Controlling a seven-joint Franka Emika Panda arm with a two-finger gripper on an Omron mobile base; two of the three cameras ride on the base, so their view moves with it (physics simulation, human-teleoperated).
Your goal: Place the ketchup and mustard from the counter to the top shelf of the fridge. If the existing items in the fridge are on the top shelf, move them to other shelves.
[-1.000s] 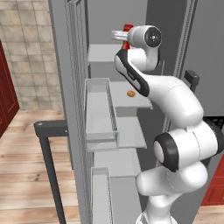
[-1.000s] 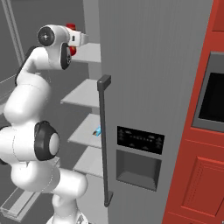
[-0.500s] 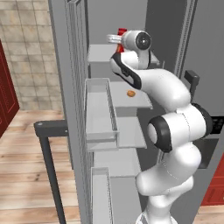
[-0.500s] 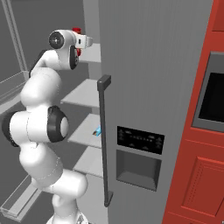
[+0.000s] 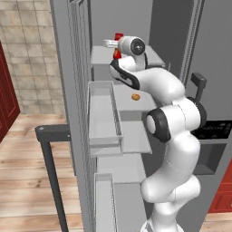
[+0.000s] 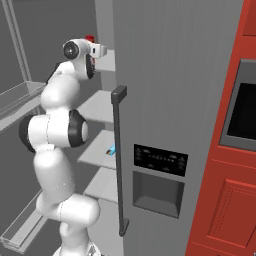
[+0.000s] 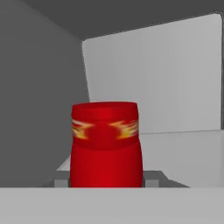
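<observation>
ketchup, left base view: the ketchup (image 5: 118, 38) showed as a red cap and a sliver of red body behind the white wrist, level with the top shelf (image 5: 156, 56) of the fridge (image 5: 68, 90), over its left end. Whether its base touched the slab could not be told.
lump, left base view: an orange-brown lump (image 5: 135, 96) lay on the next shelf down, apart from the bottle.
ketchup, right base view: only a red cap (image 6: 90, 38) peeked above the wrist, beside the fridge door edge.
blue thing, right base view: a small blue and white thing (image 6: 111, 149) lay on a lower shelf, near its front edge.
gripper, hand view: the gripper (image 7: 106, 179) was clamped on the ketchup, a grey fingertip (image 7: 151, 179) at each side of the body.
look, hand view: all red and glossy, with a yellow flame band round it.
handling: probably light, soft-walled plastic, smooth enough to slip; best taken at the narrowed waist, squeezed gently.
place, hand view: pale shelf and grey walls lay behind the bottle.
</observation>
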